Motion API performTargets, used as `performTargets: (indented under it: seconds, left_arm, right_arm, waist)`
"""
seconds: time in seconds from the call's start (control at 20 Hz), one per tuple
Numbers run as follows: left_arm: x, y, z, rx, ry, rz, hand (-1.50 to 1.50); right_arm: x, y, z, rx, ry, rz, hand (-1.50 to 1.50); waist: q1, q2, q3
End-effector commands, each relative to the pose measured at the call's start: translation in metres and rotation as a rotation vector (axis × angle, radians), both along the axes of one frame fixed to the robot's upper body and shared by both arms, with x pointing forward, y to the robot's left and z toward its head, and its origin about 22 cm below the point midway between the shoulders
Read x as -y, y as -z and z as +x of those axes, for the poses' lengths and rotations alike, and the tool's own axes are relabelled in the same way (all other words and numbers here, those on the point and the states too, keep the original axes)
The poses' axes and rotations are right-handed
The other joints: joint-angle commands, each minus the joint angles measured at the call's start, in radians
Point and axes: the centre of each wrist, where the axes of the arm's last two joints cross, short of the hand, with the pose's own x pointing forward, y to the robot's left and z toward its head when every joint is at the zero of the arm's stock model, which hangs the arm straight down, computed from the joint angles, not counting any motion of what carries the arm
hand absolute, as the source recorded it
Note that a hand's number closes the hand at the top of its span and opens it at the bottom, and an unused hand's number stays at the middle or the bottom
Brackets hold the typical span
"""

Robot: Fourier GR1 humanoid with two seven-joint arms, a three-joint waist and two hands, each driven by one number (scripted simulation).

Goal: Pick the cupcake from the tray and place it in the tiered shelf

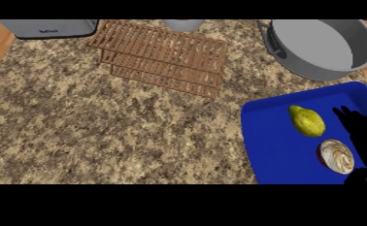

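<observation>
The cupcake (336,156), with swirled white and brown frosting, sits on the blue tray (279,142) at the lower right. A yellow-green pear-like fruit (307,121) lies on the tray just above it. My right hand (354,125) shows at the right edge, right of the fruit and above-right of the cupcake, fingers pointing up and relaxed, holding nothing. The brown slatted tiered shelf (165,55) stands at the upper middle of the counter. My left hand does not show.
A large grey pot (319,45) stands at the upper right, just above the tray. A grey appliance (50,27) sits at the top left, and a pale cup-like object (183,24) behind the shelf. Speckled granite counter (122,133) spreads left of the tray.
</observation>
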Motion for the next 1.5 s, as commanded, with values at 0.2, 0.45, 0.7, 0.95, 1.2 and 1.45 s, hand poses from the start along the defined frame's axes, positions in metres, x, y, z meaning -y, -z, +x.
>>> performTargets:
  seconds: [0.2, 0.45, 0.7, 0.95, 1.2, 1.45]
  left_arm:
    - [0.023, -0.039, 0.082, 0.42, 0.257, 0.083, 0.0]
    - [0.031, -0.043, 0.083, 0.427, 0.264, 0.087, 0.0]
    - [0.032, -0.036, 0.081, 0.415, 0.271, 0.066, 0.0]
    - [0.033, -0.037, 0.086, 0.42, 0.273, 0.083, 0.0]
    - [0.037, -0.037, 0.092, 0.426, 0.269, 0.086, 0.0]
    - [0.036, -0.038, 0.087, 0.428, 0.249, 0.078, 0.0]
  right_arm:
    - [-0.004, 0.01, 0.006, -0.008, 0.008, -0.005, -1.5]
    - [-0.009, 0.016, 0.01, -0.026, -0.001, 0.004, -1.5]
    - [-0.01, 0.024, 0.013, -0.029, 0.029, 0.048, 1.5]
    - [-0.01, 0.027, 0.014, -0.027, -0.02, -0.009, 1.5]
    - [-0.006, 0.018, 0.021, 0.03, -0.052, -0.038, 1.5]
    - [-0.011, 0.017, 0.024, 0.123, -0.096, -0.02, 1.5]
  waist:
    - [-0.022, 0.0, -0.001]
    - [-0.025, 0.004, 0.0]
    - [-0.02, -0.001, -0.001]
    - [-0.016, 0.0, -0.001]
    - [-0.032, -0.002, -0.001]
    - [-0.031, -0.008, 0.002]
